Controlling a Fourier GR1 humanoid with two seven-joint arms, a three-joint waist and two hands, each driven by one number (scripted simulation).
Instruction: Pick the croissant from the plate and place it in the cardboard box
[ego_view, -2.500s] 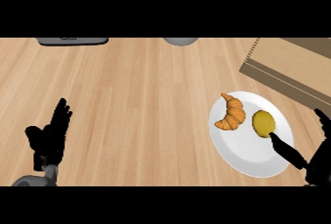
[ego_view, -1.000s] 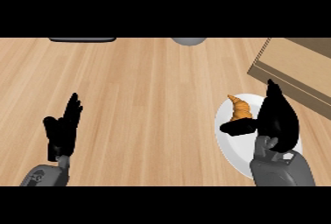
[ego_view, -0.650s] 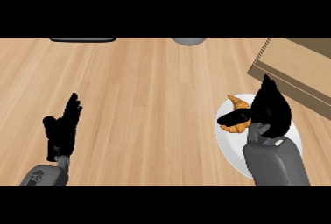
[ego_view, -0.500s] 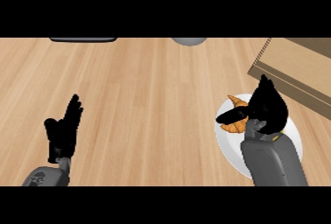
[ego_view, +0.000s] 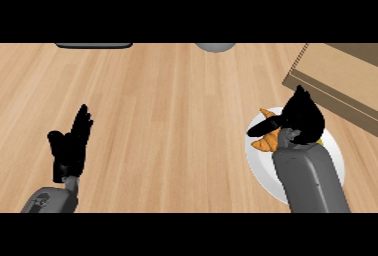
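1. Croissant (ego_view: 267, 143): the right hand (ego_view: 299, 120) sits over it, fingers straight, thumb across it, nothing held.
2. It lies on the plate (ego_view: 258, 170) by the worktop's (ego_view: 170, 100) right edge.
3. Curl the fingers underneath before lifting toward the cardboard box (ego_view: 332, 75) at the far right corner.

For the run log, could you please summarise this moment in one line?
right hand: over croissant, grip unclear | croissant: on plate | left hand: open, resting at view's left | cardboard box: upper right
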